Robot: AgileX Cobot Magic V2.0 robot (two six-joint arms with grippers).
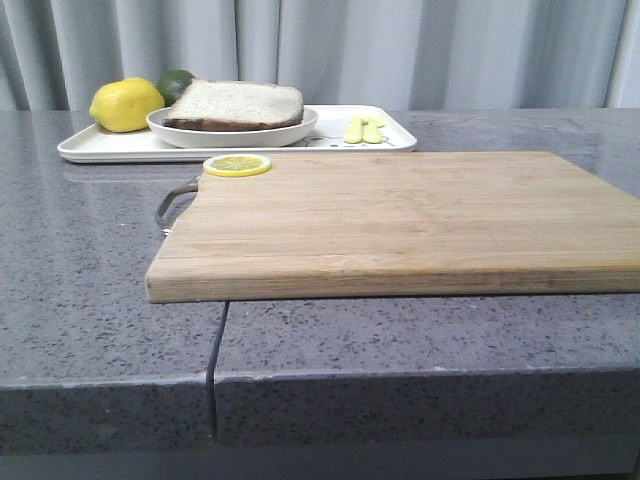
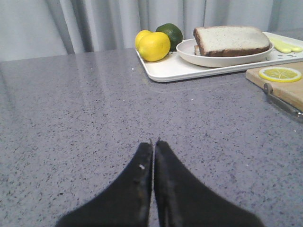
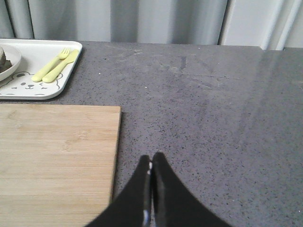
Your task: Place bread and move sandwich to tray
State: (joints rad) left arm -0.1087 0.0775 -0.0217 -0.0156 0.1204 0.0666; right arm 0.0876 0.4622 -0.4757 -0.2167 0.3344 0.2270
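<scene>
The bread (image 1: 235, 103), a thick white slice with a dark brown crust, lies on a round white plate (image 1: 170, 128) on the white tray (image 1: 100, 148) at the back left. It also shows in the left wrist view (image 2: 232, 40), where the edge of a second slice peeks out under it. No egg shows. My left gripper (image 2: 154, 142) is shut and empty over bare grey counter, well short of the tray (image 2: 165, 71). My right gripper (image 3: 151, 156) is shut and empty over the counter, just beside the right edge of the wooden cutting board (image 3: 57, 156). Neither gripper shows in the front view.
A lemon (image 1: 125, 104) and a lime (image 1: 175, 83) sit on the tray's left end, and yellow cutlery (image 1: 363, 130) on its right end. The cutting board (image 1: 400, 220) fills the middle, with a lemon slice (image 1: 237, 165) at its far left corner and a metal handle (image 1: 172, 200).
</scene>
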